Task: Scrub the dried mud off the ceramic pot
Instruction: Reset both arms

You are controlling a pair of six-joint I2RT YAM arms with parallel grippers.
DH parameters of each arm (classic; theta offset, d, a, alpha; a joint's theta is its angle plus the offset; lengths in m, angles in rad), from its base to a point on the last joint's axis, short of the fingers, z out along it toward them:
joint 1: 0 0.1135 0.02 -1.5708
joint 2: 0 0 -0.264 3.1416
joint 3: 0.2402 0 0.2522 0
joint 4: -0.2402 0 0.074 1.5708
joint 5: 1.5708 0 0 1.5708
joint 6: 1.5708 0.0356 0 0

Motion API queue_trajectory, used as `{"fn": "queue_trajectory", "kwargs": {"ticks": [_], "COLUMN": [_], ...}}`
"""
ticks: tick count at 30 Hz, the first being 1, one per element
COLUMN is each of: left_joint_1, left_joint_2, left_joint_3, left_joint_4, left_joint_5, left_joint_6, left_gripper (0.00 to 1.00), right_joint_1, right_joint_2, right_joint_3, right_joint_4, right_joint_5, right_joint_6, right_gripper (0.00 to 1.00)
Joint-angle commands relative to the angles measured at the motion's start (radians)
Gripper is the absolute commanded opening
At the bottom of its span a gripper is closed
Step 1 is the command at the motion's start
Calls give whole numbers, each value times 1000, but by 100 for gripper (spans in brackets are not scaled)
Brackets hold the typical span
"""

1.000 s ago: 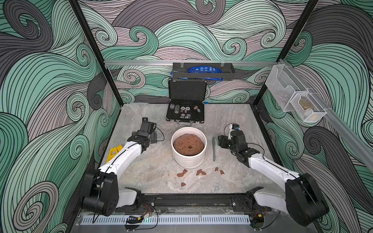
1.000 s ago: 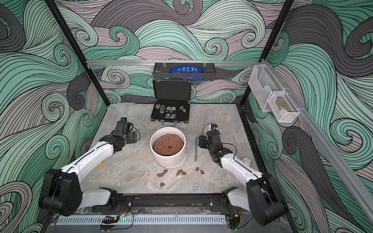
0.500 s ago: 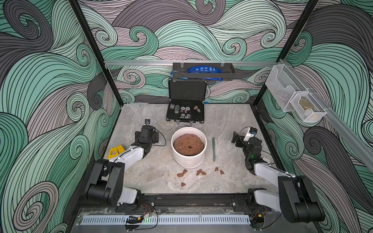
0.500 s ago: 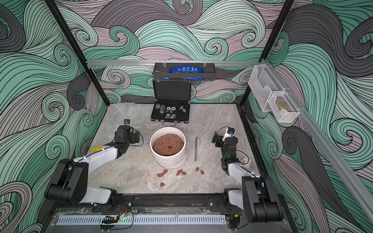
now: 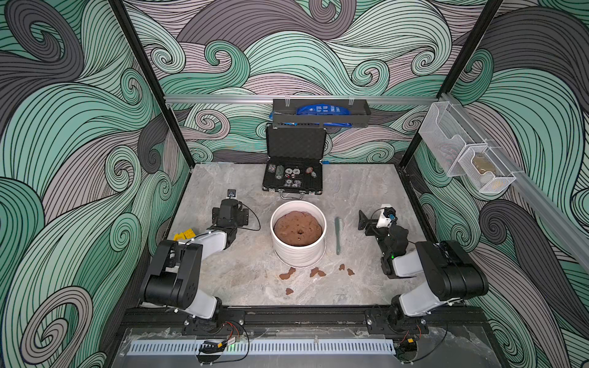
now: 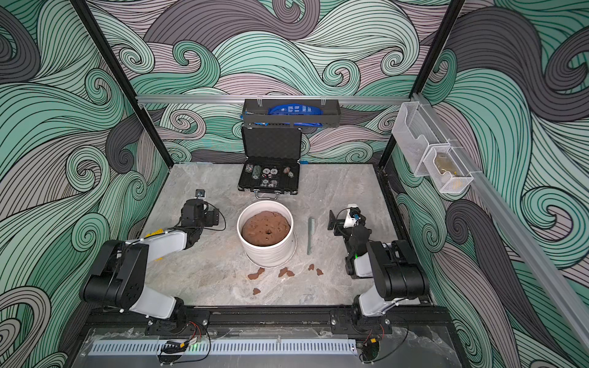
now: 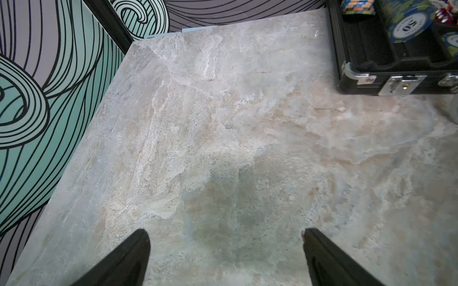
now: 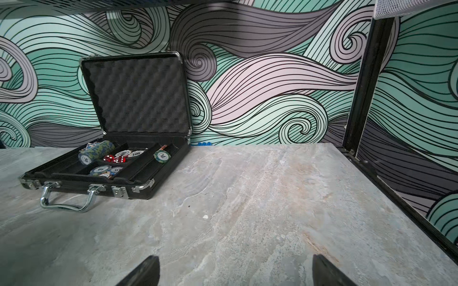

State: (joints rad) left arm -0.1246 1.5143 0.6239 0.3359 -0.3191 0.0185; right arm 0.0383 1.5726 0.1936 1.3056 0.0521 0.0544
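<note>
The white ribbed ceramic pot [image 5: 299, 255] [image 6: 270, 255] stands mid-table, filled with a brown soil mound. Several reddish-brown lumps of dried mud [image 5: 287, 273] [image 6: 256, 274] lie on the table in front of it. A green brush [image 5: 338, 235] [image 6: 309, 235] lies flat just right of the pot. My left gripper [image 5: 229, 214] [image 7: 224, 232] is open over bare table, left of the pot and apart from it. My right gripper [image 5: 366, 223] [image 8: 235, 258] is open and empty, right of the brush and facing the back wall.
An open black case [image 5: 293, 181] [image 8: 138, 170] with poker chips and dice sits behind the pot. A yellow block [image 5: 185, 235] lies at the left table edge. Wire baskets [image 5: 462, 156] hang on the right wall, and a black tray [image 5: 320, 113] hangs on the back rail.
The right gripper has drawn back a little, away from the pot; the left gripper is still beside the pot. The right gripper has left the brush's side; the brush has not moved.
</note>
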Motion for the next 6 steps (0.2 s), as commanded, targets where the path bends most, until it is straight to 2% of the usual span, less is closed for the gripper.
{"fn": "queue_trajectory", "kwargs": {"ticks": [1,3,6], "left_joint_1": [13,12,11], "left_joint_2": [10,12,0], "left_joint_3": [41,41,33], "left_joint_4": [-9,-9,-7], "left_joint_5": [66,75,107], "left_joint_6": [19,27,39], "left_gripper": [99,99,99], "right_joint_1": [1,2,3], "right_joint_2": [-5,12,3], "right_joint_3": [3,-10,-3], "right_joint_4": [84,150,112], "right_joint_5": [-6,-8,-6], "right_joint_6": [-20,-22,-24], "right_gripper": [99,99,99]}}
